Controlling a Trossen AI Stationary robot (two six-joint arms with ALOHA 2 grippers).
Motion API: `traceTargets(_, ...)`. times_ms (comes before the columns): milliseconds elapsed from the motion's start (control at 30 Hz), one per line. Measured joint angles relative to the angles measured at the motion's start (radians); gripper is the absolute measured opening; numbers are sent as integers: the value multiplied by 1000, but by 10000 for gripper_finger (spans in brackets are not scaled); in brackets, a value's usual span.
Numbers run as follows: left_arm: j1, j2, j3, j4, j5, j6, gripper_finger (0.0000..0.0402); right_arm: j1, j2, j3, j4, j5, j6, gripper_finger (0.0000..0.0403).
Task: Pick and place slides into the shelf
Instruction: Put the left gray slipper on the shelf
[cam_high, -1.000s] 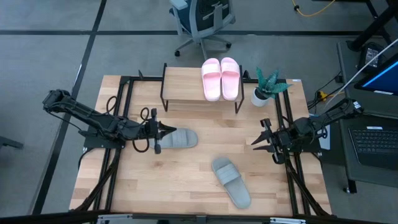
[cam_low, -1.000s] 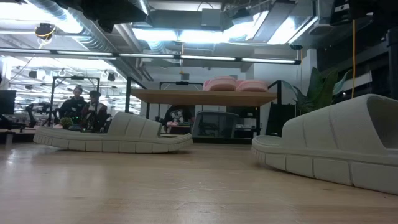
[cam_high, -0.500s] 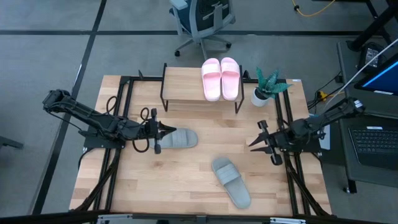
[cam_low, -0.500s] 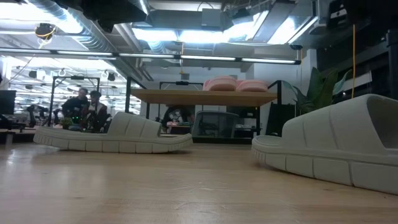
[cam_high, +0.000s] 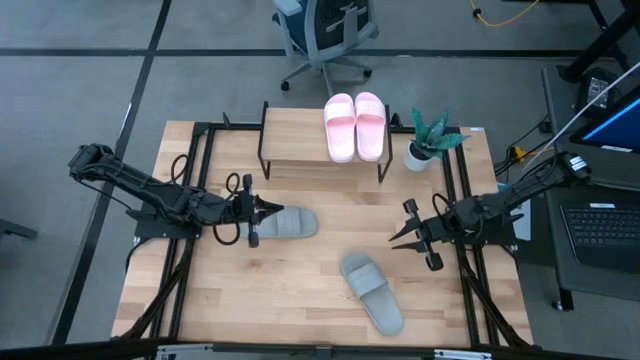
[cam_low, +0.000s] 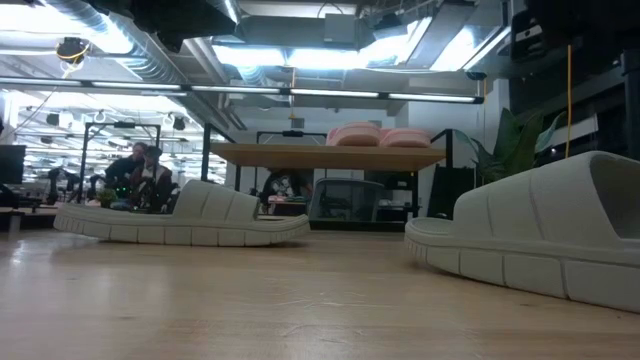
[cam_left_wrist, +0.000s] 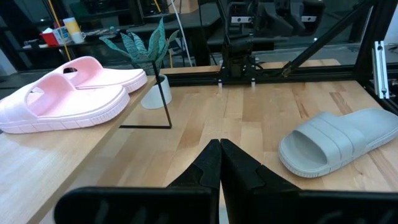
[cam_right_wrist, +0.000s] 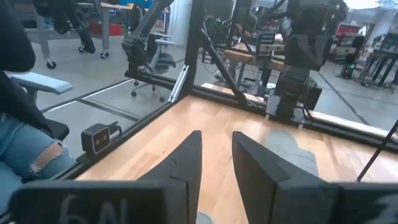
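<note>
Two pale pink slides (cam_high: 354, 127) lie side by side on the right end of the shelf (cam_high: 290, 135) at the table's far edge. One grey-green slide (cam_high: 290, 222) lies flat left of centre. My left gripper (cam_high: 268, 208) is shut, above the far side of that slide's left end. In the left wrist view its tips (cam_left_wrist: 220, 146) show only bare wood ahead. The second grey-green slide (cam_high: 372, 291) lies slanted near the table's near edge. My right gripper (cam_high: 393, 240) is open, level, right of centre, pointing toward the table's left, and holds nothing. My left gripper sits well above the left end of the grey-green slide (cam_high: 264, 222) and does not touch it. Its own wrist view does not show that slide.
A potted plant (cam_high: 430, 140) stands right of the shelf. Black frame rails (cam_high: 468, 290) run along both table sides. Bare wood lies between the two grey-green slides and in front of the shelf. A person's leg (cam_right_wrist: 25, 149) shows beside the table in the right wrist view.
My right gripper has moved toward the table's left, away from the right rail and closer to the centre, staying level and open. The left arm and all slides have kept still.
</note>
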Motion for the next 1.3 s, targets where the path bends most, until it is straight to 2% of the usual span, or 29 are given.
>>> traceTargets(933, 0, 0, 0, 0, 0, 0, 2, 0, 10, 0, 72, 0, -1, 90)
traceTargets(1300, 0, 0, 0, 0, 0, 0, 2, 0, 10, 0, 70, 0, 47, 90)
